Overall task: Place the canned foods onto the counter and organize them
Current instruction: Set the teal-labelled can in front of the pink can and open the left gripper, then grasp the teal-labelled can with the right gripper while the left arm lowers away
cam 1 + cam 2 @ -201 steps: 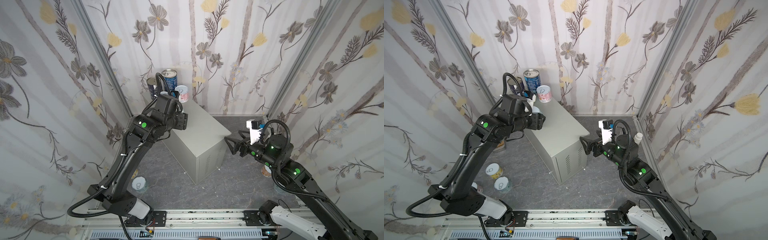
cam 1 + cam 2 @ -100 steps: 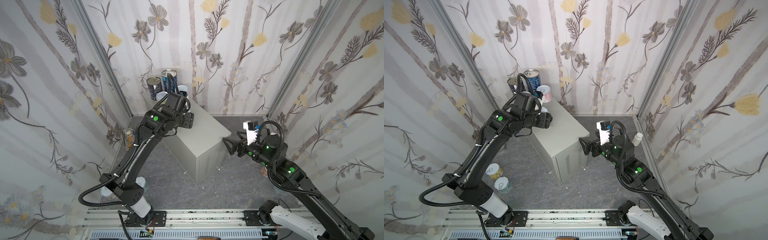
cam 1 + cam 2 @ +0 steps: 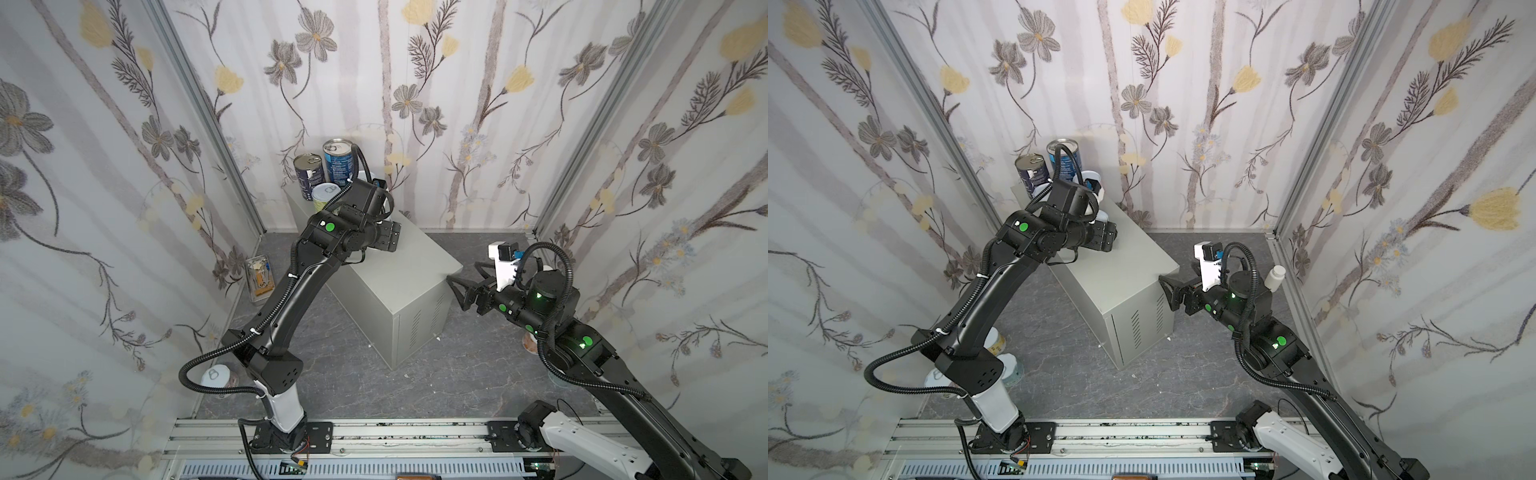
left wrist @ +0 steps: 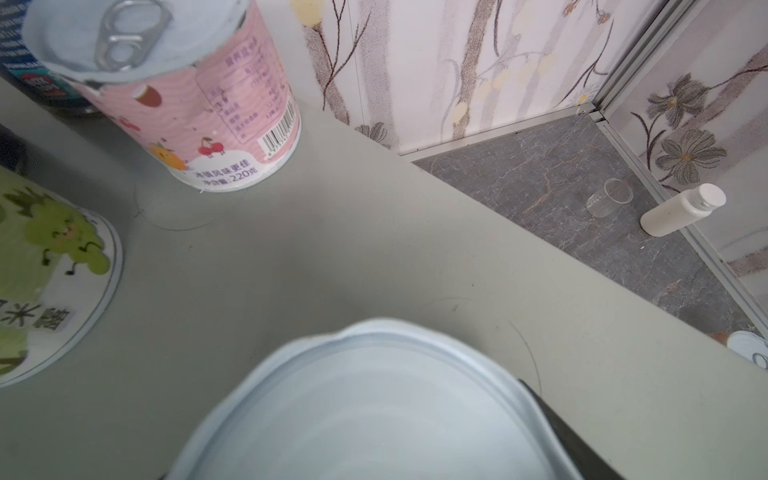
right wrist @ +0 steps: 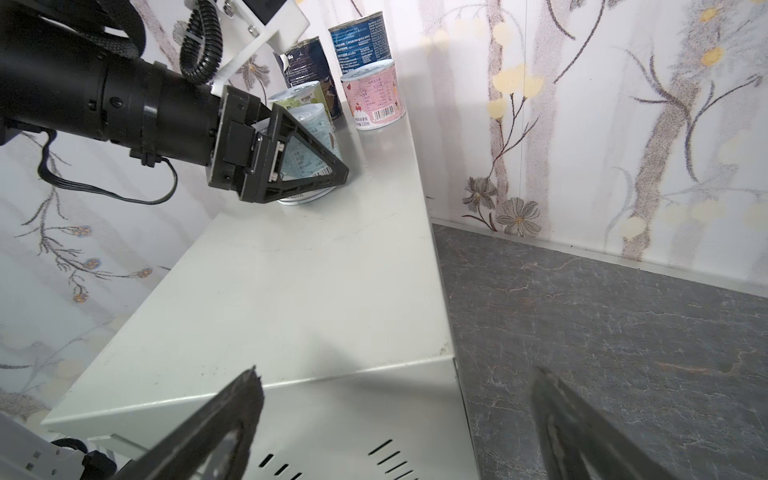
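**A:** What is the step here?

**B:** Take the biggest piece first. The counter (image 5: 291, 291) lies under the left claw (image 5: 309, 164), and the pale blue can (image 5: 320, 122) stands on it between that claw's fingers. I take this for the set-down of that can.

**A:** Is the claw pinching it?

**B:** I cannot tell. One finger (image 5: 337, 171) crosses the can's side, but whether it presses or stands a hair off is not shown.

**A:** How would you finish it cleanly?

**B:** Part both fingers evenly so that neither drags the can. Then draw back along the claw's own line or straight up, never sideways. The dark blue cans (image 3: 340, 162) stand furthest beyond its tips and the pink can (image 4: 199, 104) is nearer ahead. The green can (image 4: 41, 270) is just beside the claw, so a sideways swing could knock that group.

**A:** And the right claw (image 5: 397, 374)?

**B:** Its fingers are spread wide with nothing in them. It hovers off the counter's end above the vent slits (image 5: 384, 449), well apart from the can.

**A:** How does the can sit?

**B:** It is upright, with its long axis vertical and its base on the counter. The pale lid (image 4: 374, 415) faces up at the left wrist camera, and the label (image 5: 301, 160) faces the right claw. No pull tab shows on the part of the lid in view.

**A:** Is much left to do?

**B:** Likely so. Short cans (image 3: 1013, 370) wait on the floor (image 5: 582, 311), well behind the left claw.
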